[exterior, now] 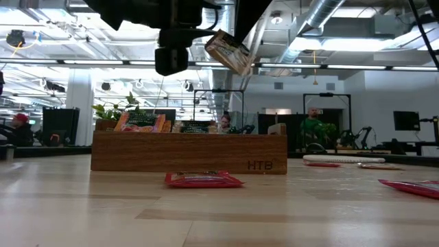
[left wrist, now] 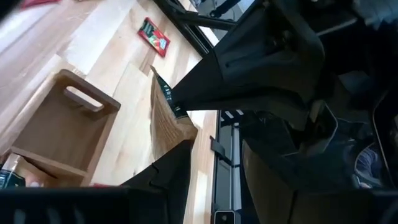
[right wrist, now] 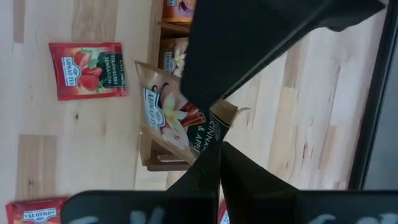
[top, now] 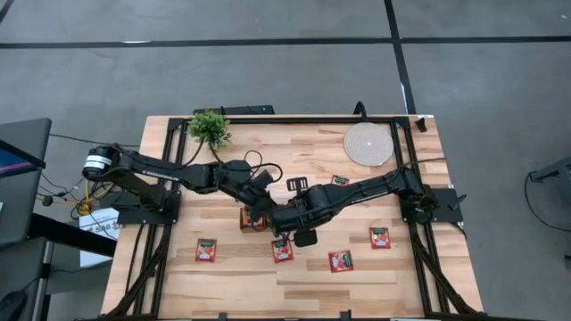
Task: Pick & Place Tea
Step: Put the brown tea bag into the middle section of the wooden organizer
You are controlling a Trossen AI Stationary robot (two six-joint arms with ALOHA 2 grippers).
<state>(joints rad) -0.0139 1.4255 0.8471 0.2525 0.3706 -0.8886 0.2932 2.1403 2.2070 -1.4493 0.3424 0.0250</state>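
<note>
A pale wooden table [top: 268, 276] is bordered by a dark frame, with grey floor around it. A small green plant [top: 210, 127] and a round pale disc [top: 368, 144] are set at the far edge. In the low view an open workshop with ceiling ducts and distant people is seen beyond the table.

Both arms are extended to the table's centre. The right gripper [right wrist: 214, 134] is clamped on a beige sachet [right wrist: 171, 118], which is held tilted in the air just above the wooden tray [exterior: 188, 152]. The left gripper [left wrist: 171, 134] is positioned just beside the right one, over the tray; a beige sachet edge lies just beyond one fingertip, but the gap between its fingers is empty.

Red sachets [top: 206, 251] lie flat on the table, on the near side of the grippers. More sachets are stored in the tray; its compartments are mostly hidden by the arms.
</note>
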